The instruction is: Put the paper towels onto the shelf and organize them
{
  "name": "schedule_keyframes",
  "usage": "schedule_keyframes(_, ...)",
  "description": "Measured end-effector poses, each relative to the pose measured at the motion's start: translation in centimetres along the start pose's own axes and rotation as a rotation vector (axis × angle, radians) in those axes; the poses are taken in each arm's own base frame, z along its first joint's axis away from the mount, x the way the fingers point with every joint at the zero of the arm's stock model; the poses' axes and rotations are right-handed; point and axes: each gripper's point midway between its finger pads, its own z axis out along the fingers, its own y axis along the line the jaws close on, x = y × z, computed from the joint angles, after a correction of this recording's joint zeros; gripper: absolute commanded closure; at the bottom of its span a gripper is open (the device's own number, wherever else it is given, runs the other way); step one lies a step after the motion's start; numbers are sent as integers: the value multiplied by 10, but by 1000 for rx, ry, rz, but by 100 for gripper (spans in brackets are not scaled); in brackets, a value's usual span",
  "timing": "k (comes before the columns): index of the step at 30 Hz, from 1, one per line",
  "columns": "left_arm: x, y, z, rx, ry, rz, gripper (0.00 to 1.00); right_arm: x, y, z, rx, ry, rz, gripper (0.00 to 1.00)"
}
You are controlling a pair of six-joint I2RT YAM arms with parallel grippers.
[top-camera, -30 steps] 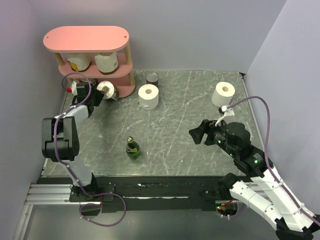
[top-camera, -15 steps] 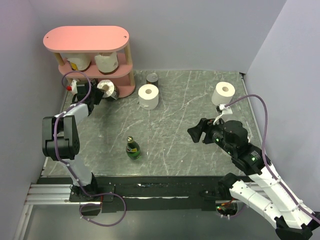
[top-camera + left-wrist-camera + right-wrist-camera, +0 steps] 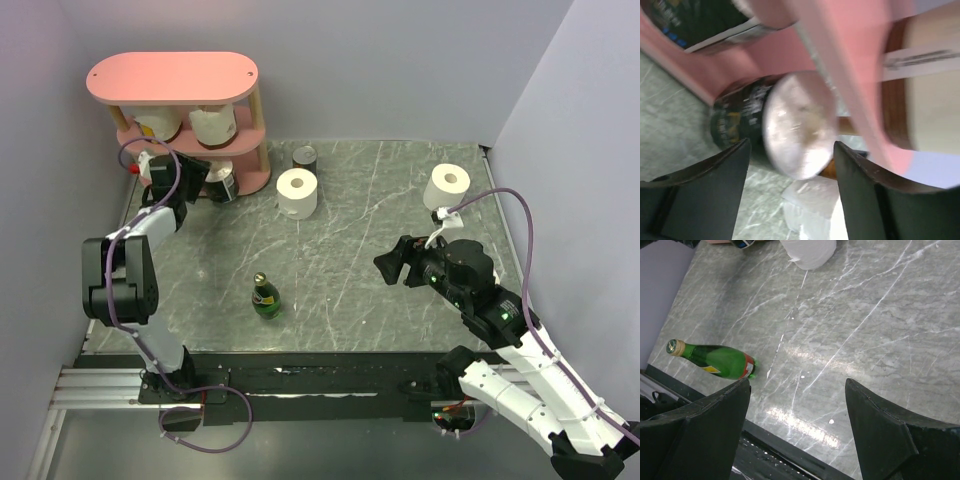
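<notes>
At the far left corner of the bench [image 3: 380, 230], the left arm stretches forward, bringing the left claw [image 3: 791, 147] level with the bottom tier of the pink shelf [image 3: 170, 78]. Its fingers stand apart in front of a dark-wrapped roll [image 3: 737, 120] at the front edge of the lowest board (whether they touch it cannot be told). A cream roll [image 3: 158, 125] and a white wrapped roll [image 3: 213, 124] sit on the middle tier. The right arm is bent over the bench's right half, the right claw [image 3: 797, 385] spread wide and holding nothing. Open marble surrounds it. A white roll [image 3: 297, 193] stands near the shelf and another roll [image 3: 446, 186] near the far right edge. A tin can [image 3: 305, 158] stands far, and a green bottle [image 3: 265, 297] near.
</notes>
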Motion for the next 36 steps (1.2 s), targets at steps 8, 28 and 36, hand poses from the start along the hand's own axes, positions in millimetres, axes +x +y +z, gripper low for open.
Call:
schedule_keyframes(8, -21, -37, -36, 96, -55, 9, 30, 0, 1, -1, -5, 0, 1, 17)
schedule_keyframes(28, 38, 49, -27, -82, 89, -58, 69, -5, 6, -9, -38, -26, 10, 16)
schedule_keyframes(36, 42, 50, -1, -91, 109, -88, 69, -4, 4, -7, -26, -20, 2, 17)
